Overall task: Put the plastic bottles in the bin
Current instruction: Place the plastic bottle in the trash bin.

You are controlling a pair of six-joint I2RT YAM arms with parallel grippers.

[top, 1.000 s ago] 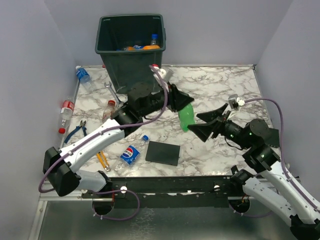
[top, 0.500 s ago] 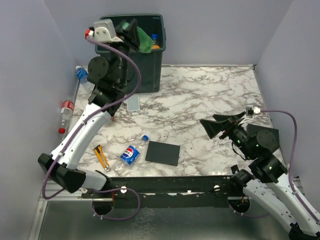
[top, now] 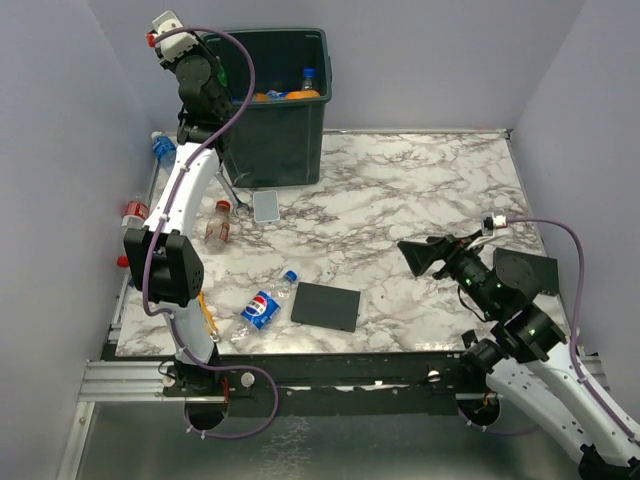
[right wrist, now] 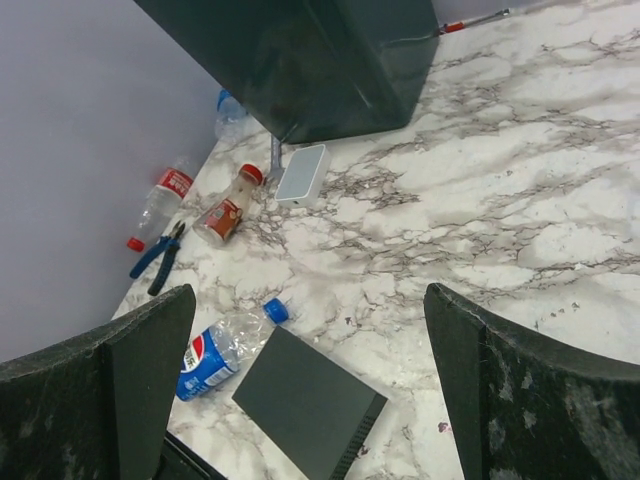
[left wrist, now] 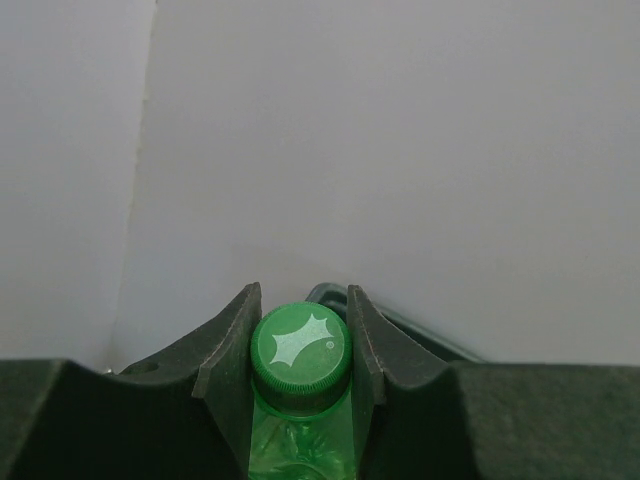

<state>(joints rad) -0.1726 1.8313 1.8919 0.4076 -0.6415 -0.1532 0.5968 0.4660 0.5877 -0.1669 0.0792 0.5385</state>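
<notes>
Now 1 green bottle [left wrist: 300, 352], clenched in the left gripper [left wrist: 300, 320], has swung up to the left rim of the bin [top: 270, 140], perhaps overshooting the drop; the right gripper [top: 415, 258] gapes empty.

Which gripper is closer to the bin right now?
Left. The left gripper is raised at the bin's left rim, jaws shut on a green bottle. The right gripper hangs open over the table's right side, far from the bin.

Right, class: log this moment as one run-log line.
left hand: shut on green bottle, by bin rim | right hand: open, empty | bin: bottles inside
</notes>
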